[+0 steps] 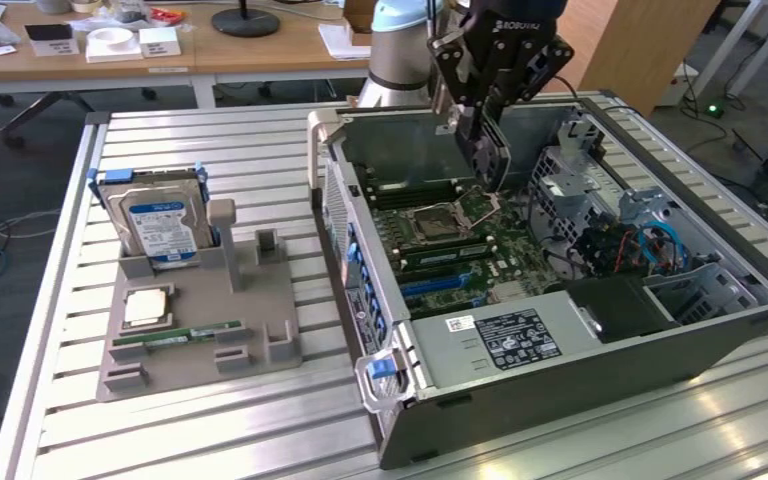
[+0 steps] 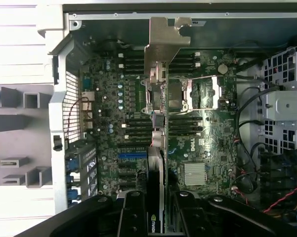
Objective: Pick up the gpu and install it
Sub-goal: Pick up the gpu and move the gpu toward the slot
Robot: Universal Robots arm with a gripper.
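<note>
The gpu [image 1: 492,155] hangs on edge above the open computer case [image 1: 558,340], with my gripper [image 1: 486,112] shut on its upper part. It is over the motherboard [image 1: 454,245], near the CPU socket [image 1: 440,218]. In the wrist view the gpu [image 2: 157,163] appears edge-on between my black fingers [image 2: 133,215], with my gripper [image 2: 158,215] shut on it. The card's silver bracket [image 2: 163,44] points toward the case's rear wall. The blue expansion slot [image 2: 133,154] lies just beside the card's line, and the card is clear of the board.
On the exterior view's left, a grey holder [image 1: 264,345] carries a hard drive [image 1: 157,225], a CPU [image 1: 144,305] and a RAM stick [image 1: 177,337]. Drive cages and cables [image 1: 638,245] fill the case's right side. The slatted metal table [image 1: 197,150] runs around the case.
</note>
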